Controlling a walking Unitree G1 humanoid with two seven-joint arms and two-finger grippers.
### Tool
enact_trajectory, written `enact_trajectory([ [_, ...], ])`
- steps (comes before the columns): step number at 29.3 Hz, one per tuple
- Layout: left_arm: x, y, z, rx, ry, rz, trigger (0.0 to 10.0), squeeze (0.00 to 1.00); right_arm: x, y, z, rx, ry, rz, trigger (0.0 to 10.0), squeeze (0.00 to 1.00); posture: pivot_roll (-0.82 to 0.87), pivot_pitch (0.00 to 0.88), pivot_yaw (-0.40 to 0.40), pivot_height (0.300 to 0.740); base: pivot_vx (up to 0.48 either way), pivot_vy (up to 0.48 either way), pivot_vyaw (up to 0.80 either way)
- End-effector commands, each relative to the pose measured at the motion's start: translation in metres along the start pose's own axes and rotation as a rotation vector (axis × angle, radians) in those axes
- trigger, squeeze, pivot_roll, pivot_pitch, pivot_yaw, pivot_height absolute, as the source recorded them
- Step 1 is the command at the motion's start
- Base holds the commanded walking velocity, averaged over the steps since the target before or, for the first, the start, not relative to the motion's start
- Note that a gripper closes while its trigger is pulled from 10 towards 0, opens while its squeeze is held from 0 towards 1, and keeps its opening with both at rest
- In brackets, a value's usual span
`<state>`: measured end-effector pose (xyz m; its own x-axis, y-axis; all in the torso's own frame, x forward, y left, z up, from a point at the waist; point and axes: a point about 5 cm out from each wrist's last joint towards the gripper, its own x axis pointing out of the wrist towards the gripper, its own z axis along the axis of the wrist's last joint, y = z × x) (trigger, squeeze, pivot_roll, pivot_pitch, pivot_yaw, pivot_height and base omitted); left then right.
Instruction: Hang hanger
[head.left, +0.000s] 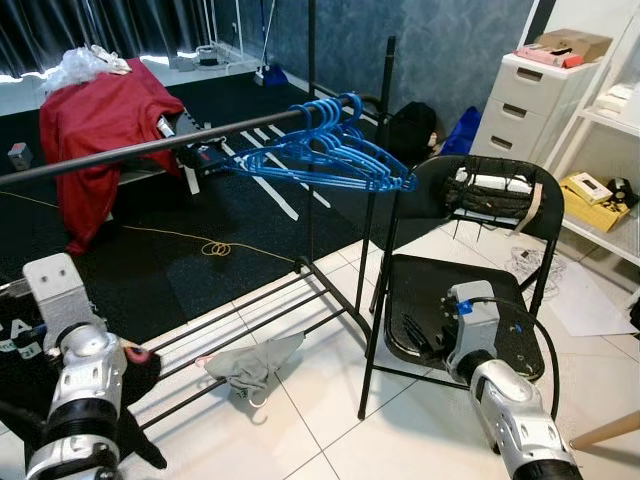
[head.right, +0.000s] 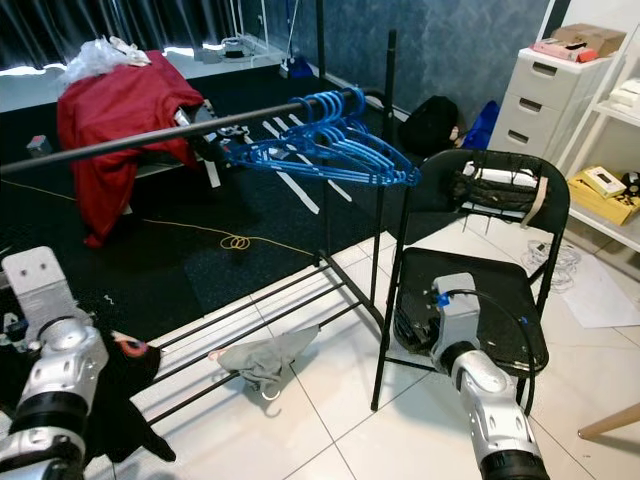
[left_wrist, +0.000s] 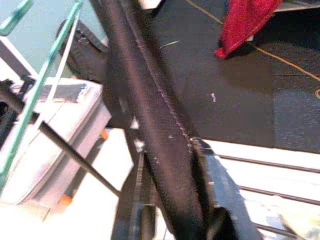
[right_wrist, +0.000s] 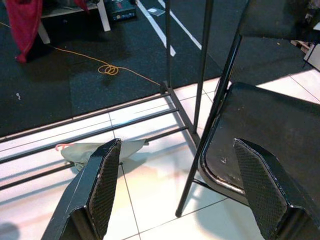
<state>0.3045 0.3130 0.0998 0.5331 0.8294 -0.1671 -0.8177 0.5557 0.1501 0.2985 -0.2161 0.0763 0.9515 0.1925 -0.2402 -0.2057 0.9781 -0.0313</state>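
The hangers (head.left: 335, 150), all blue, were seen bunched together on the rail (head.left: 150, 145) of the rack (head.left: 310, 200), near its upright post, their hooks over the bar and their bodies fanned out toward the chair (head.left: 470, 300). They hung well above and ahead of both grippers, and neither was touching them.

The right gripper (right_wrist: 177, 192) was held low over the near edge of the chair's black seat, its two fingers (right_wrist: 102, 185) spread wide apart with nothing between them. Through the gap, the chair's front leg, white floor tiles and the rack's lower bars could be seen. A grey cloth (head.left: 255, 365) lay crumpled over one of those bars.

The left gripper (left_wrist: 172, 165) was kept low on the left, beside the rack's base, with a dark garment held in its fingers. The garment lay long and black across the left wrist view.

A red cloth (head.left: 100, 130) was draped over furniture behind the rail, on dark carpet where a yellow cord (head.left: 215, 247) lay coiled. A white drawer unit (head.left: 525, 105) stood behind the chair.
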Motion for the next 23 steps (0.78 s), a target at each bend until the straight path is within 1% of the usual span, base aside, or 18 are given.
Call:
enact_trajectory([
  [1,0.007,0.011,-0.003,0.016,0.007,0.034,0.0,0.0,-0.002,-0.001,0.0,0.021,-0.001,-0.001,10.0,0.0,-0.12,0.04,0.009,0.74,0.0,0.0,0.0],
  [3,0.015,0.025,-0.006,0.046,0.013,0.072,0.0,0.0,-0.003,-0.002,0.003,0.021,-0.004,0.001,10.0,0.0,-0.12,0.034,0.008,0.74,0.0,0.0,0.0],
  [4,0.015,0.025,-0.006,0.046,0.013,0.072,0.0,0.0,-0.003,-0.002,0.003,0.021,-0.004,0.001,10.0,0.0,-0.12,0.034,0.008,0.74,0.0,0.0,0.0],
  [5,0.017,0.03,-0.007,0.06,0.015,0.081,0.0,0.0,-0.002,-0.001,0.005,0.021,-0.008,0.004,10.0,0.0,-0.12,0.034,0.008,0.74,0.0,0.0,0.0],
  [7,0.017,0.03,-0.007,0.06,0.015,0.081,0.0,0.0,-0.002,-0.001,0.005,0.021,-0.008,0.004,10.0,0.0,-0.12,0.034,0.008,0.74,0.0,0.0,0.0],
  [8,0.019,0.034,-0.008,0.062,0.013,0.083,0.0,0.0,-0.001,0.0,0.01,0.025,-0.024,0.013,10.0,0.0,-0.12,0.032,0.008,0.74,0.0,0.0,0.0],
  [10,0.02,0.036,-0.006,0.051,0.002,0.08,0.0,0.0,0.001,0.002,0.015,0.027,-0.043,0.024,10.0,0.0,-0.11,0.032,0.006,0.74,0.0,0.0,0.0],
  [11,0.021,0.036,0.012,0.032,-0.099,0.031,0.0,0.0,0.005,0.006,0.028,0.028,-0.082,0.048,10.0,0.0,-0.1,0.034,0.001,0.74,0.0,0.0,0.0],
  [12,0.021,0.036,0.012,0.032,-0.099,0.031,0.0,0.0,0.005,0.006,0.028,0.028,-0.082,0.048,10.0,0.0,-0.1,0.034,0.001,0.74,0.0,0.0,0.0],
  [13,0.019,0.035,0.029,0.004,-0.194,-0.028,0.0,0.0,0.007,0.009,0.039,0.025,-0.114,0.067,10.0,0.0,-0.1,0.034,0.001,0.74,0.0,0.0,0.0],
  [15,0.019,0.035,0.029,0.004,-0.194,-0.028,0.0,0.0,0.007,0.009,0.039,0.025,-0.114,0.067,10.0,0.0,-0.1,0.034,0.001,0.74,0.0,0.0,0.0],
  [16,0.014,0.03,0.043,-0.025,-0.272,-0.123,0.0,0.0,0.01,0.011,0.047,0.024,-0.136,0.079,10.0,0.0,-0.09,0.034,-0.003,0.74,0.0,0.0,0.0],
  [17,0.014,0.03,0.043,-0.025,-0.272,-0.123,0.0,0.0,0.01,0.011,0.047,0.024,-0.136,0.079,10.0,0.0,-0.09,0.034,-0.003,0.74,0.0,0.0,0.0],
  [18,0.006,0.023,0.055,-0.052,-0.343,-0.24,2.6,0.0,0.012,0.012,0.053,0.022,-0.149,0.086,10.0,0.0,-0.09,0.033,-0.006,0.74,0.0,0.0,0.0],
  [20,0.006,0.023,0.055,-0.052,-0.343,-0.24,2.6,0.0,0.012,0.012,0.053,0.022,-0.149,0.086,10.0,0.0,-0.09,0.033,-0.006,0.74,0.0,0.0,0.0],
  [21,-0.007,0.014,0.059,-0.054,-0.395,-0.384,7.5,0.0,0.014,0.012,0.056,0.022,-0.157,0.089,10.0,0.0,-0.08,0.034,-0.009,0.74,0.0,0.0,0.0],
  [22,-0.02,0.008,0.059,-0.037,-0.429,-0.497,7.5,0.0,0.014,0.012,0.058,0.024,-0.162,0.091,10.0,0.0,-0.08,0.032,-0.011,0.74,0.0,0.0,0.0],
  [23,-0.02,0.008,0.059,-0.037,-0.429,-0.497,7.5,0.0,0.014,0.012,0.058,0.024,-0.162,0.091,10.0,0.0,-0.08,0.032,-0.011,0.74,0.0,0.0,0.0],
])
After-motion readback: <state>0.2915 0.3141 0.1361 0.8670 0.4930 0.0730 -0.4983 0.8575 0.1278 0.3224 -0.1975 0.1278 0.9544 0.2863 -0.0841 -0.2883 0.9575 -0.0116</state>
